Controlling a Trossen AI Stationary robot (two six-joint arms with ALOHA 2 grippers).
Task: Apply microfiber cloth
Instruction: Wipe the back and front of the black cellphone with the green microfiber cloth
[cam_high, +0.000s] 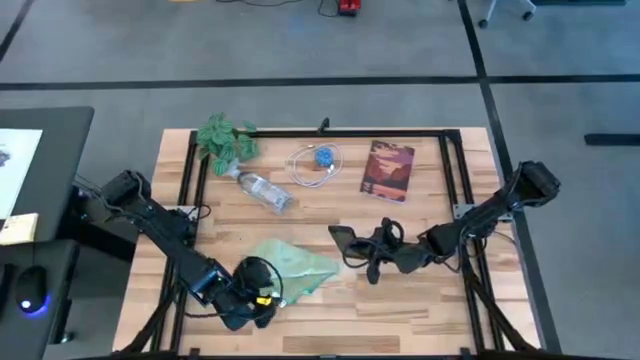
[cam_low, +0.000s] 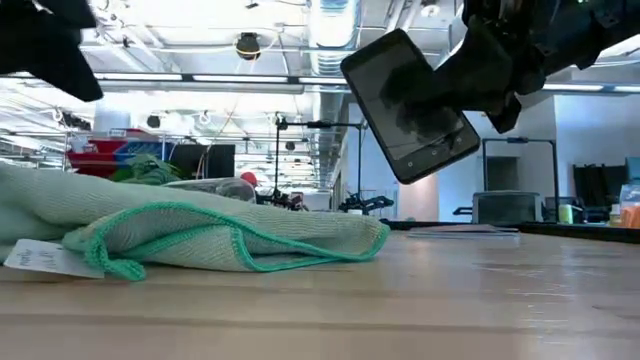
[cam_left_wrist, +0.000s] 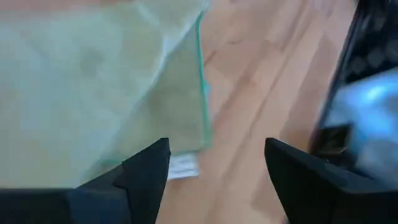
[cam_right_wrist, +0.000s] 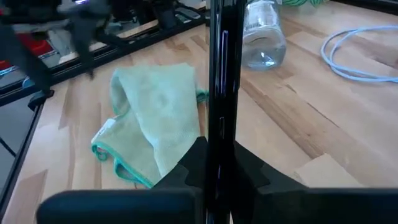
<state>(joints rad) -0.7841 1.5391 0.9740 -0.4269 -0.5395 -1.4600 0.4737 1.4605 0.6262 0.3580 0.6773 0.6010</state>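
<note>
Cloth: one soft, pale mint-green microfiber cloth (cam_high: 290, 264) with a darker green stitched hem, lying rumpled and partly folded over on the wooden slat table (cam_high: 420, 310), lower centre-left of the high view; a white tag shows at one edge.
Phone: one flat black phone (cam_low: 412, 106), lifted clear of the table, upper right of the low view, tilted with its glass turned out, probably so the cloth can reach it.
Right gripper (cam_high: 372, 250): pinching the phone edge-on between its fingers, centre of the high view, just beside the cloth.
Left gripper (cam_high: 250, 305): fingers spread with nothing between them, at the cloth's near edge, lower left of centre; apparently placed to take up the cloth.
Step judged: cloth not yet lifted; wiping not begun.
Other items, upper half of the high view: one clear plastic bottle (cam_high: 264, 190) lying on its side; one dark green leafy artificial plant (cam_high: 226, 137); one coiled white cable (cam_high: 315, 165); one dark red book (cam_high: 388, 170).
</note>
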